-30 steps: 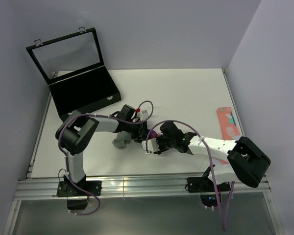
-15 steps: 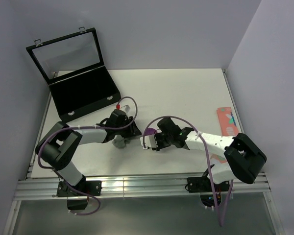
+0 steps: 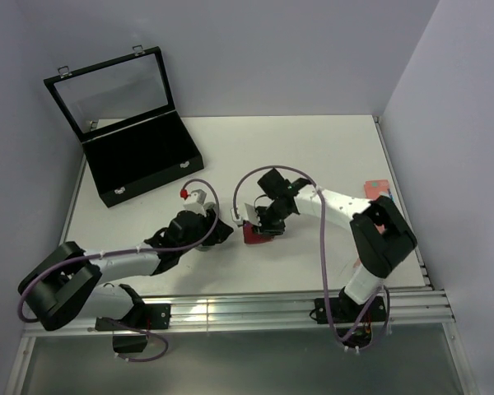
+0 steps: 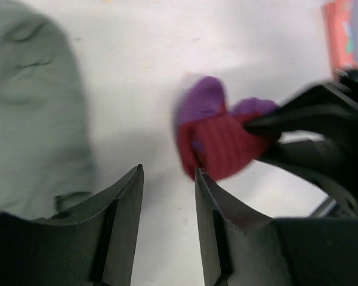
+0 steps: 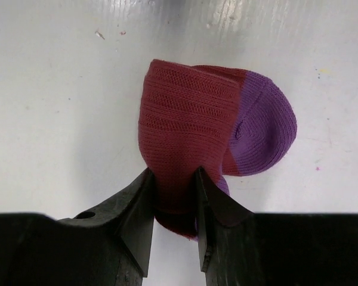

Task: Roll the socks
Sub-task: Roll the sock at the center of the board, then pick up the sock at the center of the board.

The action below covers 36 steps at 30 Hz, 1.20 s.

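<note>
The magenta-red sock (image 5: 188,119) is bunched into a short roll with its purple heel (image 5: 264,132) on the right. My right gripper (image 5: 174,176) is shut on the roll's near end, low over the table. In the top view the right gripper (image 3: 262,222) holds the red sock (image 3: 250,236) at table centre. My left gripper (image 4: 167,173) is open and empty, just short of the red sock (image 4: 221,143). The grey sock (image 4: 27,113) lies flat to its left. In the top view the left gripper (image 3: 221,230) covers the grey sock.
An open black case (image 3: 144,156) with its glass lid raised stands at the back left. A salmon-pink sock (image 3: 376,188) lies at the right table edge, partly behind the right arm; it also shows in the left wrist view (image 4: 341,33).
My left arm has risen a little and swung so that its gripper sits over the grey sock facing the red one. My right gripper has kept the red sock in about the same place.
</note>
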### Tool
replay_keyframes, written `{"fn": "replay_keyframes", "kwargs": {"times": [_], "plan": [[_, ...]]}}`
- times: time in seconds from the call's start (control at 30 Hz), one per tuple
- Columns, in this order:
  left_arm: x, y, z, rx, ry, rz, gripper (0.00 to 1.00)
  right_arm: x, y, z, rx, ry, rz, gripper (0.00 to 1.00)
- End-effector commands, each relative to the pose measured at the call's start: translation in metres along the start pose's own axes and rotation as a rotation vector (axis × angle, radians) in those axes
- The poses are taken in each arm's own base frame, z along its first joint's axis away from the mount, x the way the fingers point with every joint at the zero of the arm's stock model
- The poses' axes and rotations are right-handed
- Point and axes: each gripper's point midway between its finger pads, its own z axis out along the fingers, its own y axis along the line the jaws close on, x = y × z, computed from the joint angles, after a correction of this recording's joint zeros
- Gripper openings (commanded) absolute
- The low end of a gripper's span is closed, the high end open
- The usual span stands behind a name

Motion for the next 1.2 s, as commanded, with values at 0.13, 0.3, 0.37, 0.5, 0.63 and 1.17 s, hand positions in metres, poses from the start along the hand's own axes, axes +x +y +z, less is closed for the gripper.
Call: {"fn": "replay_keyframes", "kwargs": {"times": [0.13,0.3,0.37,0.5,0.63,1.17], "plan": [[-0.024,-0.042,-0.015,0.139,-0.137,0.152,0.45,0.018,0.015,-0.015,-0.302,0.032,0.208,0.17],[-0.019,-0.048,-0.01,0.145,-0.104,0.288,0.46,0.024,0.01,-0.014,-0.404,0.033,0.293,0.17],[-0.022,-0.055,-0.006,0.157,-0.092,0.347,0.46,0.025,0.005,-0.015,-0.428,0.039,0.315,0.17],[-0.017,-0.063,0.007,0.18,-0.055,0.419,0.49,0.024,0.001,-0.017,-0.48,0.034,0.339,0.17],[-0.015,-0.075,0.024,0.205,-0.019,0.469,0.5,0.021,-0.006,-0.018,-0.513,0.024,0.363,0.17],[-0.016,-0.061,0.032,0.081,-0.05,0.312,0.53,0.034,-0.019,-0.003,-0.526,0.018,0.55,0.16]]}}
